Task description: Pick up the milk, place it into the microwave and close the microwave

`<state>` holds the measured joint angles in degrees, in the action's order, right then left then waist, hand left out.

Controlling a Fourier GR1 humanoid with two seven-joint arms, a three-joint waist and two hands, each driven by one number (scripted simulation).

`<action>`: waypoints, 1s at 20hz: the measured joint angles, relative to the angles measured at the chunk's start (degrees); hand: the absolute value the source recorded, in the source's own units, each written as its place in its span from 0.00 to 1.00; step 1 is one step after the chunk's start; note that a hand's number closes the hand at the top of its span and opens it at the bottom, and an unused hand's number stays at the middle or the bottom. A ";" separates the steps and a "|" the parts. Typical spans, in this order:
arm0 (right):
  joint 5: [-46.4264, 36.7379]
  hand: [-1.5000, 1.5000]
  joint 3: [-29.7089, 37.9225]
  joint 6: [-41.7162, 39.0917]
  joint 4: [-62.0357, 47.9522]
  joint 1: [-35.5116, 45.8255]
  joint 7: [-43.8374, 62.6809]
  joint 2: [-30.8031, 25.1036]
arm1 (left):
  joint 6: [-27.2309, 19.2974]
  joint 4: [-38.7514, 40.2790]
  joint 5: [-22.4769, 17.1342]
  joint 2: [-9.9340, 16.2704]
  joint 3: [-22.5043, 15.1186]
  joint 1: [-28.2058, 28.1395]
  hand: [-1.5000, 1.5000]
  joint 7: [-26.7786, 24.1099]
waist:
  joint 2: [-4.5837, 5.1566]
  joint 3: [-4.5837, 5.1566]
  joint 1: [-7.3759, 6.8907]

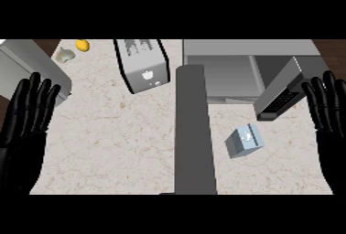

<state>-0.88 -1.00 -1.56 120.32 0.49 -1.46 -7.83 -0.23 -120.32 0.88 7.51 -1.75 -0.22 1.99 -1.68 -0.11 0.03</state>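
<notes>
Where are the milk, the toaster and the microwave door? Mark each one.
milk (243,142), head view, on its top face.
toaster (143,64), head view, on its side.
microwave door (280,93), head view, on its open panel.

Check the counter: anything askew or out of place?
The milk lies skewed on the counter, outside the microwave, whose door hangs open. The toaster also sits at a slant. Nothing looks spilled or damaged. Both hands rest open at the edges.

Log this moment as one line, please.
milk carton: on counter, untouched | microwave: door open | left hand: open, resting | right hand: open, resting
</notes>
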 measured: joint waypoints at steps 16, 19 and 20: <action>0.71 0.00 -7.51 -1.48 9.88 -14.27 7.87 3.38 | 4.04 7.82 -13.71 -6.05 1.66 -7.65 0.00 -6.57 | 1.56 0.13 0.08; 0.87 0.00 -7.08 -2.14 8.24 -15.66 6.62 3.56 | 5.62 7.14 -15.08 -6.06 1.50 -10.55 0.00 -7.96 | 1.59 0.12 0.00; 1.69 0.00 -6.41 -2.65 8.82 -17.24 5.99 3.31 | 5.85 6.69 -14.72 -6.34 1.02 -12.09 0.00 -8.68 | 1.59 0.12 0.01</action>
<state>0.81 -7.41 -4.22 129.14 -16.74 4.53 -4.51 5.61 -113.63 -13.84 1.17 -0.72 -12.31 -6.69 -0.09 0.01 0.04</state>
